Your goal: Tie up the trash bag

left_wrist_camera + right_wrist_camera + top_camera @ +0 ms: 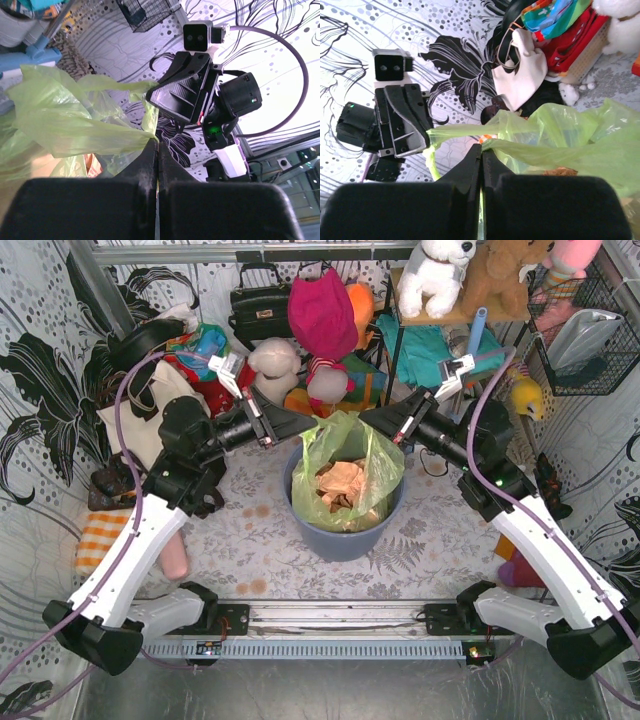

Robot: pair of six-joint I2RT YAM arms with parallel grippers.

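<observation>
The lime-green trash bag point(345, 462) stands in a round blue-grey bin point(345, 535) mid-table, with crumpled brown paper point(343, 483) inside. My left gripper point(305, 427) is at the bag's left top edge, shut on a pulled-out flap of plastic point(90, 132); its jaws point(156, 143) are pressed together on the film. My right gripper point(368, 420) is at the right top edge, also shut on a flap point(560, 152), its tips point(481, 147) closed on green plastic. Each wrist view shows the other gripper point(172, 97) point(402, 125) pinching its own stretched strip. The two grippers nearly meet above the bag's mouth.
A cream tote bag point(150, 405) and a black handbag point(258, 305) lie at the back left. Plush toys point(322, 315) crowd the back. A wire basket point(585, 330) hangs at the right. An orange striped cloth point(100, 540) lies by the left arm.
</observation>
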